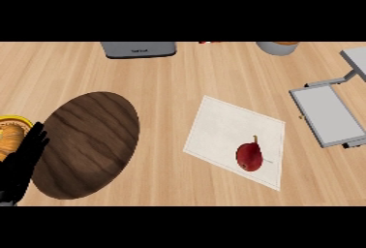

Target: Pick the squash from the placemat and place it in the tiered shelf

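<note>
The squash [250, 156] (dark red, pear-shaped, stem pointing toward the far edge of the bench [178, 72]) lies on the white placemat [229, 131], in the mat's near right corner. The grey tiered shelf [327, 115] stands at the right edge of the bench and holds nothing visible.

The left hand [25, 160] rests at the left edge of the bench, fingers straight and released, grasping nothing. The right hand is out of view. The squash lies well apart from the left hand, with the dark oval board [89, 145] between them.

To grasp well, close the fingers across the broad lower body, not the stem; the shelf side favours the right hand.
</note>
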You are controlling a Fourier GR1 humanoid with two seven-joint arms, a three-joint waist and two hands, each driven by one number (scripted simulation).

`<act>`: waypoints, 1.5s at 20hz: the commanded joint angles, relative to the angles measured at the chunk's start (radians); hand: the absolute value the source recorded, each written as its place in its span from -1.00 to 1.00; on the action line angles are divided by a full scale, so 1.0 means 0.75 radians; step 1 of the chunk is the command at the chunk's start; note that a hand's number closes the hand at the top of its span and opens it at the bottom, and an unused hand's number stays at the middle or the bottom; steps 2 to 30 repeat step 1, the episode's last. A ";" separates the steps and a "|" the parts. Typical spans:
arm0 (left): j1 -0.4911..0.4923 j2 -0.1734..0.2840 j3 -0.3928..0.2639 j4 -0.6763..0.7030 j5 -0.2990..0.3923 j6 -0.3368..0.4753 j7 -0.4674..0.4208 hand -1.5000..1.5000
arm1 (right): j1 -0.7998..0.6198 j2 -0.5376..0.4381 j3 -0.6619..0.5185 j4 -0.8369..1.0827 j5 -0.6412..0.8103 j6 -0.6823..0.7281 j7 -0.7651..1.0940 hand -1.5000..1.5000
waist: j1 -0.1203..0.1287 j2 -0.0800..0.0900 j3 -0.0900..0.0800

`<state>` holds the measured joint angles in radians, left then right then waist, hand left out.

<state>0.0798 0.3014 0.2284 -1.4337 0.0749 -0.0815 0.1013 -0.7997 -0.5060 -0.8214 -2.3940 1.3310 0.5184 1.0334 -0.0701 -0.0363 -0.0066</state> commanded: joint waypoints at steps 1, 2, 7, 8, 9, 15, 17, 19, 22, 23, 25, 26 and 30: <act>0.030 0.004 0.024 0.008 0.010 0.003 -0.001 0.00 | -0.038 -0.015 -0.019 -0.228 -0.015 0.393 0.173 -1.00 | -0.031 -0.019 -0.002; 0.030 0.004 0.024 0.008 0.010 0.003 -0.001 0.00 | -0.038 -0.015 -0.019 -0.228 -0.015 0.393 0.173 -1.00 | -0.031 -0.019 -0.002; 0.030 0.004 0.024 0.008 0.010 0.003 -0.001 0.00 | -0.038 -0.015 -0.019 -0.228 -0.015 0.393 0.173 -1.00 | -0.031 -0.019 -0.002; 0.030 0.004 0.024 0.008 0.010 0.003 -0.001 0.00 | -0.038 -0.015 -0.019 -0.228 -0.015 0.393 0.173 -1.00 | -0.031 -0.019 -0.002; 0.030 0.004 0.024 0.008 0.010 0.003 -0.001 0.00 | -0.038 -0.015 -0.019 -0.228 -0.015 0.393 0.173 -1.00 | -0.031 -0.019 -0.002; 0.030 0.004 0.024 0.008 0.010 0.003 -0.001 0.00 | -0.038 -0.015 -0.019 -0.228 -0.015 0.393 0.173 -1.00 | -0.031 -0.019 -0.002; 0.030 0.004 0.024 0.008 0.010 0.003 -0.001 0.00 | -0.038 -0.015 -0.019 -0.228 -0.015 0.393 0.173 -1.00 | -0.031 -0.019 -0.002; 0.030 0.004 0.024 0.008 0.010 0.003 -0.001 0.00 | -0.038 -0.015 -0.019 -0.228 -0.015 0.393 0.173 -1.00 | -0.031 -0.019 -0.002; 0.030 0.004 0.024 0.008 0.010 0.003 -0.001 0.00 | -0.038 -0.015 -0.019 -0.228 -0.015 0.393 0.173 -1.00 | -0.031 -0.019 -0.002; 0.030 0.004 0.024 0.008 0.010 0.003 -0.001 0.00 | -0.038 -0.015 -0.019 -0.228 -0.015 0.393 0.173 -1.00 | -0.031 -0.019 -0.002; 0.030 0.004 0.024 0.008 0.010 0.003 -0.001 0.00 | -0.038 -0.015 -0.019 -0.228 -0.015 0.393 0.173 -1.00 | -0.031 -0.019 -0.002; 0.030 0.004 0.024 0.008 0.010 0.003 -0.001 0.00 | -0.038 -0.015 -0.019 -0.228 -0.015 0.393 0.173 -1.00 | -0.031 -0.019 -0.002; 0.030 0.004 0.024 0.008 0.010 0.003 -0.001 0.00 | -0.038 -0.015 -0.019 -0.228 -0.015 0.393 0.173 -1.00 | -0.031 -0.019 -0.002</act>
